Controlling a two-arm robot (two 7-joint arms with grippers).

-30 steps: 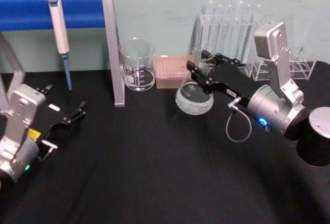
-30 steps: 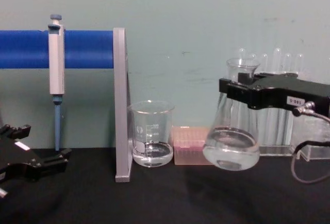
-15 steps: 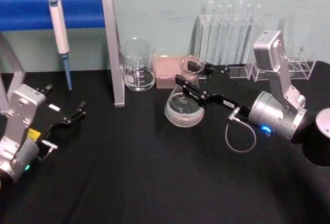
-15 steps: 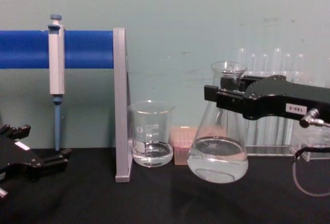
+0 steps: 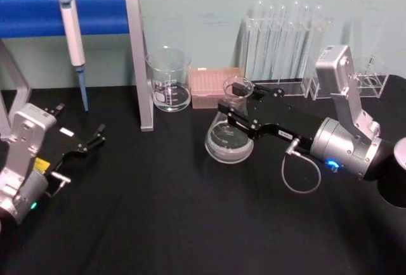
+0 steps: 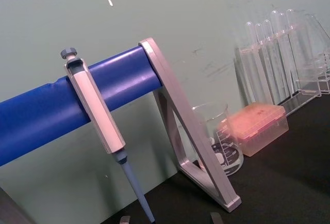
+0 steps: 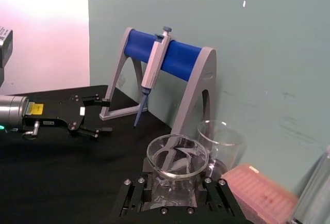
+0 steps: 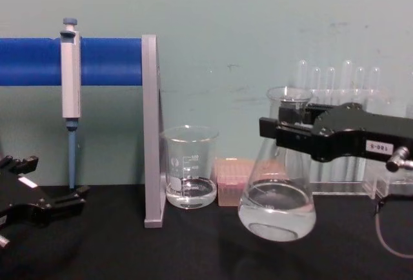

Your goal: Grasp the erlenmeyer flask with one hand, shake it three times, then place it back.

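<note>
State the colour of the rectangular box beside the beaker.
The rectangular plastic box is translucent pink; head view shows it best.

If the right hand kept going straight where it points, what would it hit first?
Probably the beaker: the right hand, shut on the flask, points toward it. The stand's grey leg is just beside that line, so I'm unsure. The left hand rests parked.

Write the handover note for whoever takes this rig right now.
Right gripper: shut on the neck of the erlenmeyer flask, which is tilted, in front of the pink tip box.
Left gripper: open, parked at the left by the pipette stand.
Done: grasp. The shake count cannot be read from this moment.
Left: finish any shakes, set the flask down upright, release.
</note>
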